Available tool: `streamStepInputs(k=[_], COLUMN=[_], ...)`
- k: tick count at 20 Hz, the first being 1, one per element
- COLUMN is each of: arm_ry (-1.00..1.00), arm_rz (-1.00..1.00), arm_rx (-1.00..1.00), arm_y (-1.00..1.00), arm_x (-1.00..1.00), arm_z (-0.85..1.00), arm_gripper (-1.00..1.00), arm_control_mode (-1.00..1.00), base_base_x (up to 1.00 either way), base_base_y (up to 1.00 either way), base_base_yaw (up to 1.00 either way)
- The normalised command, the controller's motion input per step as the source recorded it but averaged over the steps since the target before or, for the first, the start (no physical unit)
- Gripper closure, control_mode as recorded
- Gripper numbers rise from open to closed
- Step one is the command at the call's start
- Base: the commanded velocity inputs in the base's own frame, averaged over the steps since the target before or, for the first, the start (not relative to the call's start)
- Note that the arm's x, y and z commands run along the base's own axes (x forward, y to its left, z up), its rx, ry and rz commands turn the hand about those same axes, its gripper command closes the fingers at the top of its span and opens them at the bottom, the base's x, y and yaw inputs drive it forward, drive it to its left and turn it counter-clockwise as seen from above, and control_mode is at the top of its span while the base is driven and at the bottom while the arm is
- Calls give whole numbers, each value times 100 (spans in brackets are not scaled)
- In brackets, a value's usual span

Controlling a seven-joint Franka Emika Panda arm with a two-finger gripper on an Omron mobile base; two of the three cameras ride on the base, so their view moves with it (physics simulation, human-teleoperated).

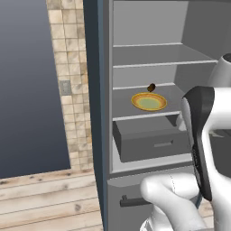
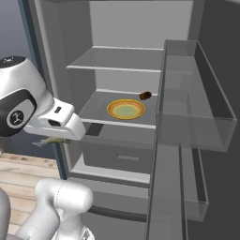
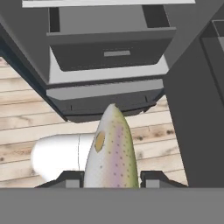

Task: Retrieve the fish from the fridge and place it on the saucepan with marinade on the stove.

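So the fish is out of the fridge at this point: in the hand view the gripper is clamped narrow around it, one dark fingertip on each side of the speckled body, with the head end poking out toward the fridge's lower front and the wooden floor behind it. From the right base view you can just make out a bit of the fish sticking out under the white hand, near the fridge's left edge and in front of the open compartment rather than inside it. The fridge door is swung wide open on the right, shelves bare except for a yellow plate on the middle shelf and a small dark brown thing just behind it, can't tell what that is. The grey drawer below the plate shelf looks pulled out a bit. By my read, the retrieve half is basically done, grab looks solid. What's left is the whole second half: carry it over to the stove, then set it down in the saucepan on the marinade. The fridge door would presumably be left hanging open, the task doesn't ask to shut it.
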Motion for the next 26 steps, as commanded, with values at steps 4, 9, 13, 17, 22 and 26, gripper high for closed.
streamStepInputs(k=[4, 9, 13, 17, 22, 26], arm_ry=[0, 0, 0, 0, 0, 0], arm_rz=[0, 0, 0, 0, 0, 0], arm_rx=[0, 0, 0, 0, 0, 0], arm_y=[3, 0, 0, 0, 0, 0], arm_x=[0, 0, 0, 0, 0, 0], arm_z=[1, 1, 0, 0, 0, 0], arm_gripper=[100, 100, 100, 100, 100, 100], arm_control_mode=[-100, -100, -100, -100, 100, 100], base_base_x=[0, 0, 0, 0, -3, -81], base_base_y=[0, 0, 0, 0, 0, 5], base_base_yaw=[0, 0, 0, 0, 0, 0])
